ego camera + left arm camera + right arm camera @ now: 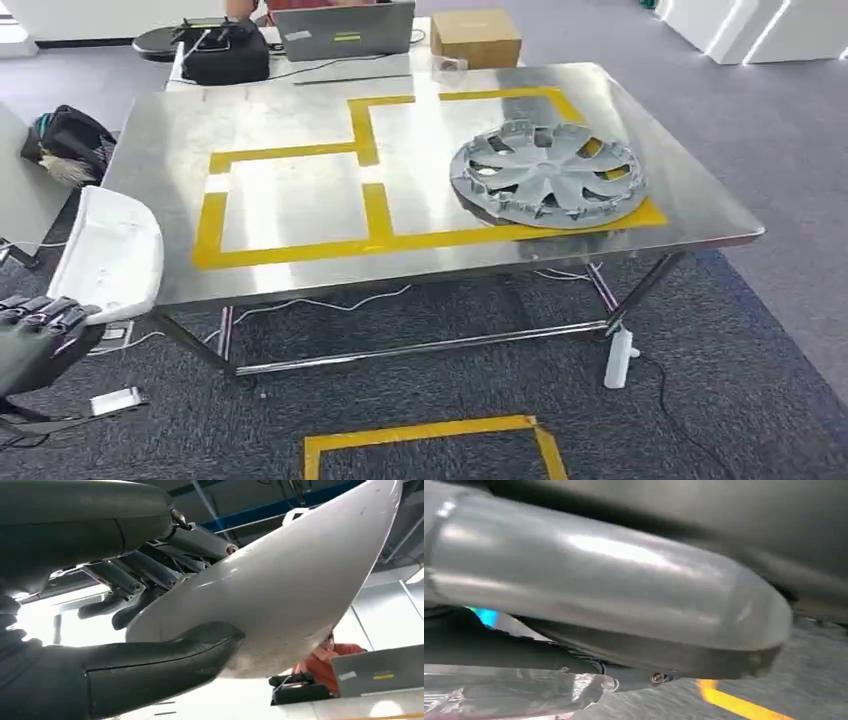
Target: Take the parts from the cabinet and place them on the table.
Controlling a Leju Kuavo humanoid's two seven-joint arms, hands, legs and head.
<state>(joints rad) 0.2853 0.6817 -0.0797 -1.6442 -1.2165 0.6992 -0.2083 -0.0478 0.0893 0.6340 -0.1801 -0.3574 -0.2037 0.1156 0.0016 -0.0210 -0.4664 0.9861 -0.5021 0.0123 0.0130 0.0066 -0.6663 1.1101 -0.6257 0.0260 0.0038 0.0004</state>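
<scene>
One part, a grey hubcap [548,172], already lies on the steel counter [300,130], inside the right-hand yellow tape box [505,165]. A second, a white curved panel [110,252], is clamped in the left hand [40,335], thumb [165,665] under its edge and fingers [115,582] over its back. Measured from the hubcap, the panel hangs well to the left, just off the counter's near-left corner, its long axis pointing roughly toward the counter. The bare left tape box [290,205], beside the hubcap, lies ahead and to the right of the panel, so I judge the left arm best placed for the set-down. Whether the right hand is open or closed cannot be told.
</scene>
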